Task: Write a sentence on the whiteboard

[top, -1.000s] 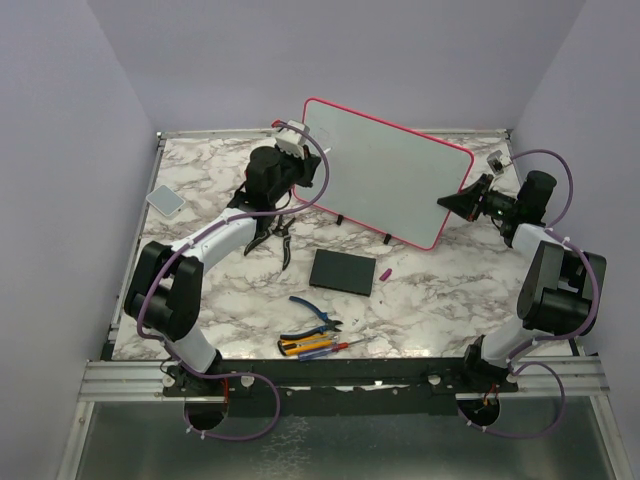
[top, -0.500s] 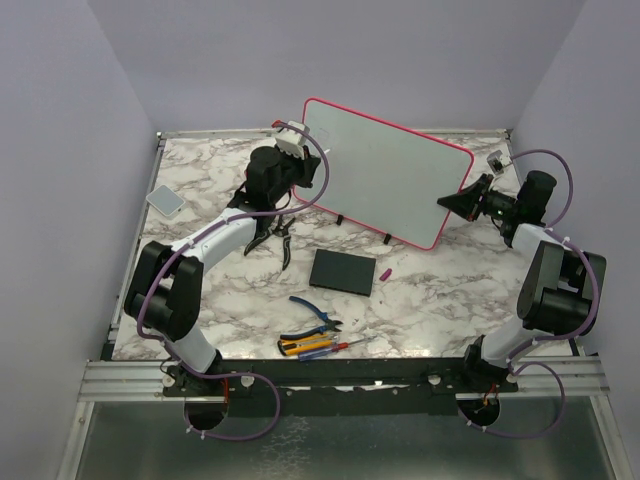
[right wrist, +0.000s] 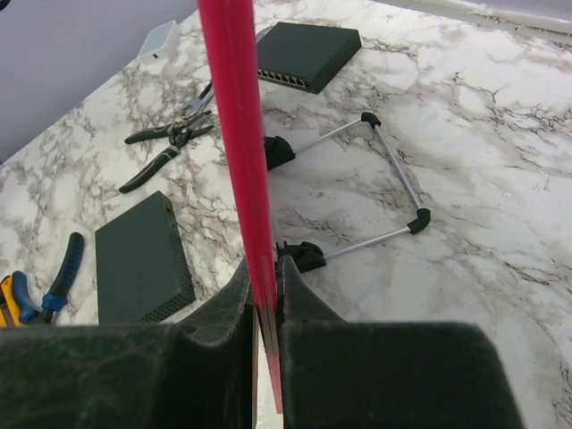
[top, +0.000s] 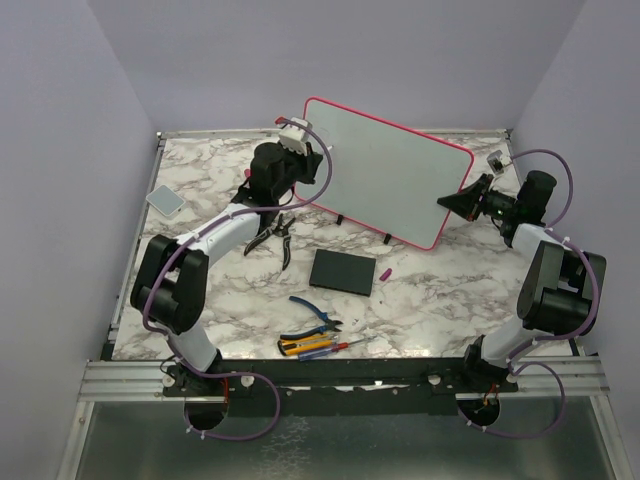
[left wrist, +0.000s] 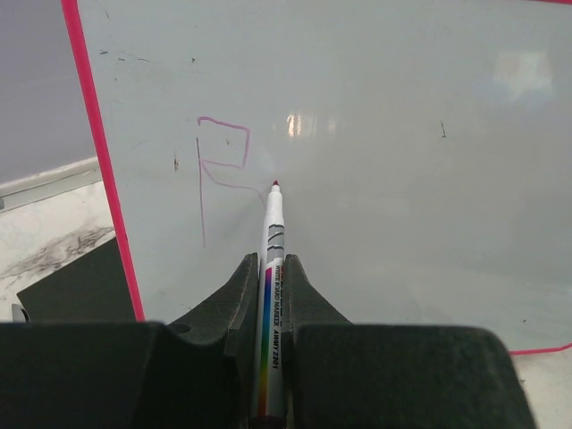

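Note:
The whiteboard (top: 385, 180) stands tilted on the marble table, pink-red frame, small black feet. My left gripper (top: 297, 160) is at its left part, shut on a white marker (left wrist: 273, 259) with a rainbow stripe. The marker's red tip (left wrist: 274, 183) is at or just off the board surface (left wrist: 402, 179). The sentence (left wrist: 220, 165) is only a thin pink R-like letter just left of the tip. My right gripper (top: 452, 201) is shut on the board's right frame edge (right wrist: 241, 134), with the jaws pinching the pink rim in the right wrist view (right wrist: 265, 273).
A flat black slab (top: 343, 271) and a small pink cap (top: 385, 272) lie before the board. Black pliers (top: 270, 232) lie under the left arm. A grey pad (top: 165, 200) is far left. Blue pliers (top: 316, 312) and screwdrivers (top: 310, 347) lie near the front.
My left gripper has moved a little down and to the side with the marker. The right arm and the board have not moved.

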